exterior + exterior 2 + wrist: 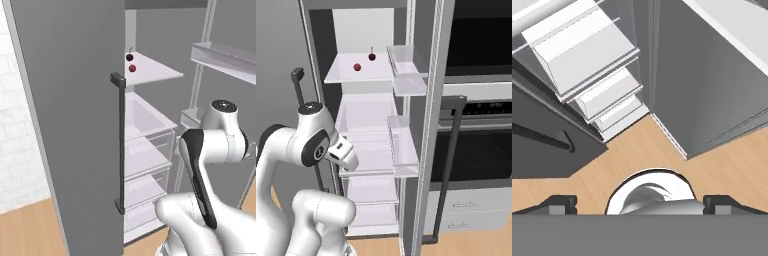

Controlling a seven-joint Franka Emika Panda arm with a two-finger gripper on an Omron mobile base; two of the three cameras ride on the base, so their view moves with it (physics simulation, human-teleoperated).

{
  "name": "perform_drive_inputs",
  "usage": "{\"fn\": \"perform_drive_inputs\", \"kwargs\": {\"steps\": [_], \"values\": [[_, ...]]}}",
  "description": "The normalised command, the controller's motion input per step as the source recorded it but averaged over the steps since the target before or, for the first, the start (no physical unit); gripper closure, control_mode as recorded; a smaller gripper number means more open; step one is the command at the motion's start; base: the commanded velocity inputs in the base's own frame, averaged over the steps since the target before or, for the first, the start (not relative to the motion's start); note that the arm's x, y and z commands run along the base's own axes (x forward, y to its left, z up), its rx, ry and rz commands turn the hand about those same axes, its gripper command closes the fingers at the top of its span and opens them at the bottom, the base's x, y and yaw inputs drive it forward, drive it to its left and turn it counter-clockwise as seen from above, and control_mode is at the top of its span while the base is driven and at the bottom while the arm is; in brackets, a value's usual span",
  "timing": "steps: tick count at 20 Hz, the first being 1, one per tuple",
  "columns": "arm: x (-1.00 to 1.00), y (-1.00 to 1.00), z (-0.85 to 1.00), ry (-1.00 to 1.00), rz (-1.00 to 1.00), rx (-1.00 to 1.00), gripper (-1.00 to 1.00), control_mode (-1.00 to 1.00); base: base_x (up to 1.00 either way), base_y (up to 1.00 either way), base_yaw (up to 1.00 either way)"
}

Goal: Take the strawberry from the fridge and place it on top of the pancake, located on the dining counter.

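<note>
Standing open, the fridge (373, 125) shows its white shelves and drawers, and the strawberry (357, 67) is seen as a small red fruit on the upper shelf (348, 72), just in front of a darker round fruit with a stem (372, 56). In the left base view the same red fruit (132, 68) lies on that shelf, just behind the top of the long dark door handle (120, 145).

The end effector (640, 206) is held low and well below the shelf, pointing down at the wooden floor (612, 160); its two fingertips (559, 204) are set wide apart with nothing between them, so it is open and empty.

The step in hand is judged to be the reach for the strawberry. It is best done by raising the hand to shelf height and entering between the two open doors, clear of the door bins (403, 145). The red fruit should be approached from the front so the darker fruit behind is not nudged, and closed on gently, since a small round fruit is likely to roll.
</note>
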Motion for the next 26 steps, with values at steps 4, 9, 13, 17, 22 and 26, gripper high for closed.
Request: {"fn": "perform_drive_inputs", "kwargs": {"steps": [4, 9, 13, 17, 22, 26], "values": [[0.00, 0.00, 0.00, 0.00, 0.00, 0.00, -1.00, 1.00, 0.61, 0.01, 0.03], [0.00, 0.00, 0.00, 0.00, 0.00, 0.00, -1.00, 1.00, 0.27, -0.12, 0.18], [0.00, 0.00, 0.00, 0.00, 0.00, 0.00, -1.00, 1.00, 0.41, -0.07, 0.41], [0.00, 0.00, 0.00, 0.00, 0.00, 0.00, -1.00, 1.00, 0.35, -0.13, 0.38], [0.00, 0.00, 0.00, 0.00, 0.00, 0.00, -1.00, 1.00, 0.24, -0.35, 0.31], [0.00, 0.00, 0.00, 0.00, 0.00, 0.00, -1.00, 1.00, 0.01, -0.42, 0.06]]}}
